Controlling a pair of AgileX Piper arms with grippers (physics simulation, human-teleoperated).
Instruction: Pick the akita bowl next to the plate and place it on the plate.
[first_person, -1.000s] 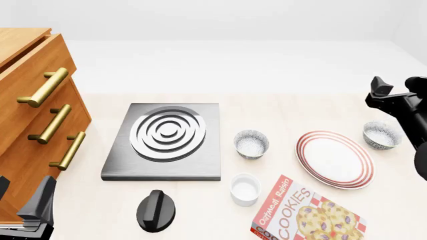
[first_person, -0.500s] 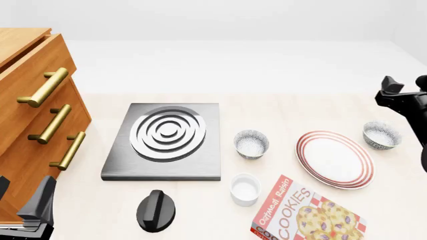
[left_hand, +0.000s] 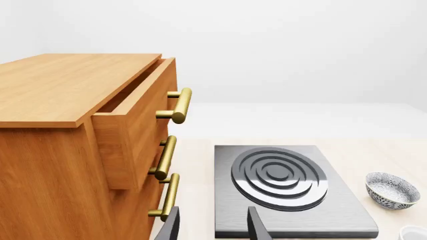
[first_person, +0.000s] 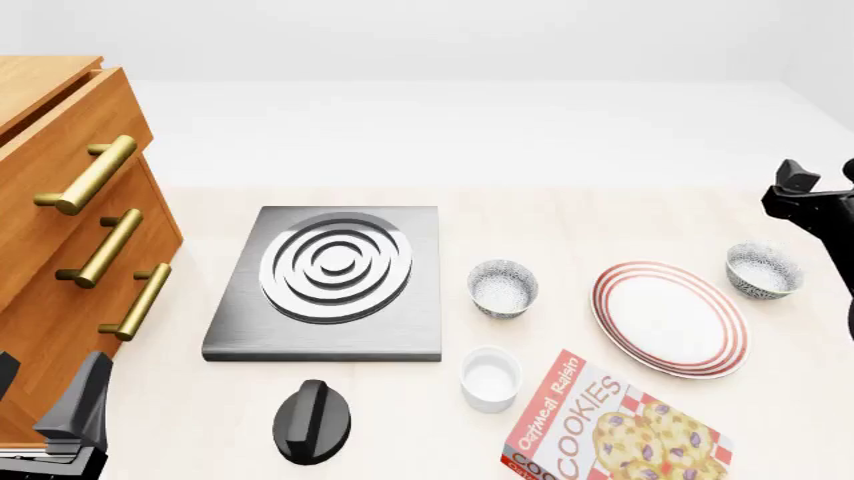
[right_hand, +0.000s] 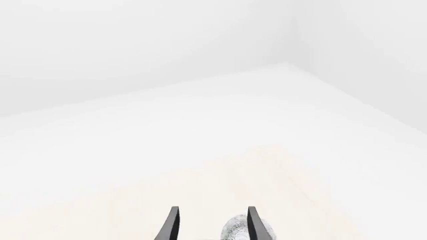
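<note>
Akita bowl (first_person: 763, 269) just right of plate (first_person: 670, 318); right gripper (right_hand: 212, 222) spread above, empty.

Cookie box (first_person: 617, 430) cut off below

Simulated kitchen countertop here, single-burner stove plate (first_person: 327, 280) with its black knob (first_person: 311, 420), wooden drawer cabinet (first_person: 67, 230) alongside, cookie box (first_person: 614, 430), red-ringed plate (first_person: 670, 318), speckled bowls (first_person: 502, 287)
</note>
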